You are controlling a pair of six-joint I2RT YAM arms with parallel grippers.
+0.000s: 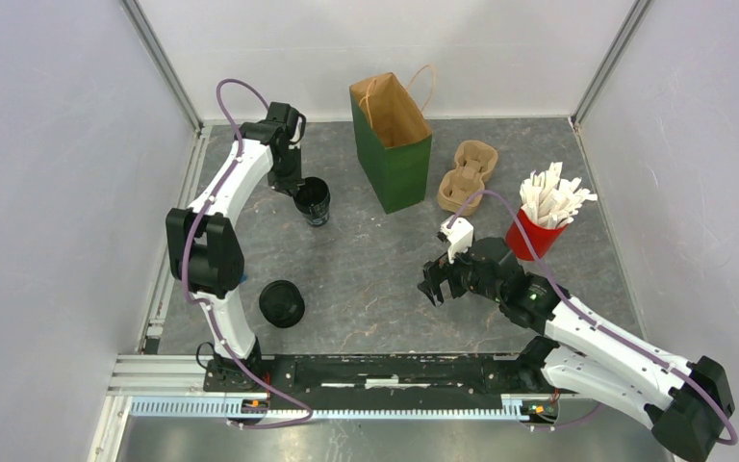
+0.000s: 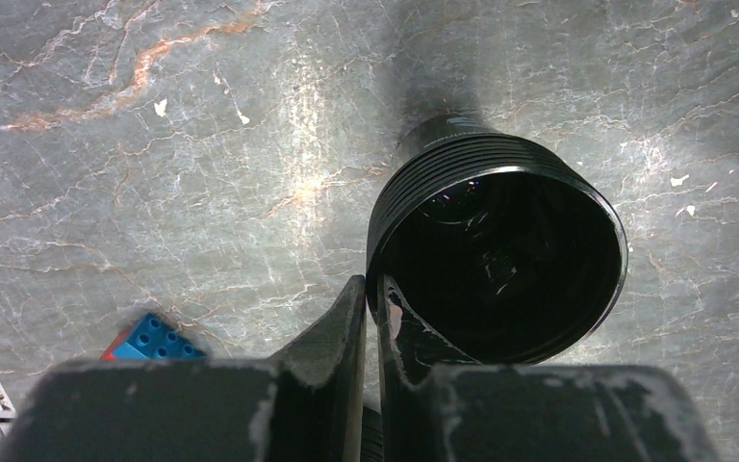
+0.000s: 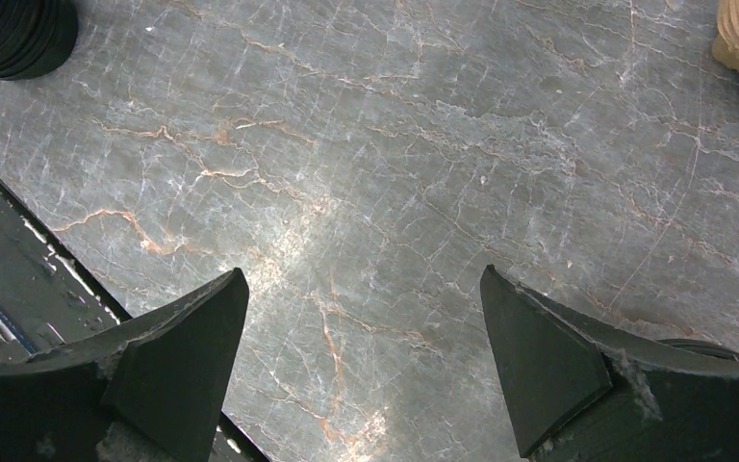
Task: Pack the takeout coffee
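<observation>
The right gripper (image 3: 364, 322) gapes wide, empty. The left gripper (image 2: 371, 298) pinches the near rim of the lidless black cup (image 2: 500, 260), one finger inside, one outside, almost closed. Whether the cup rests on the table (image 2: 154, 144) is unclear. It seems light and crushable, stiffest at the rim. The green bag (image 1: 396, 159) stands beyond.

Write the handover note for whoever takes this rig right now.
Left gripper: shut on the rim of an open black cup, left of the green bag.
Right gripper: open, empty, over the table.
Stack of black lids lies near left on the table.
Carrier sits empty beside the bag.
Done: nothing seen packed yet.
To do: get the cup into the bag.
</observation>
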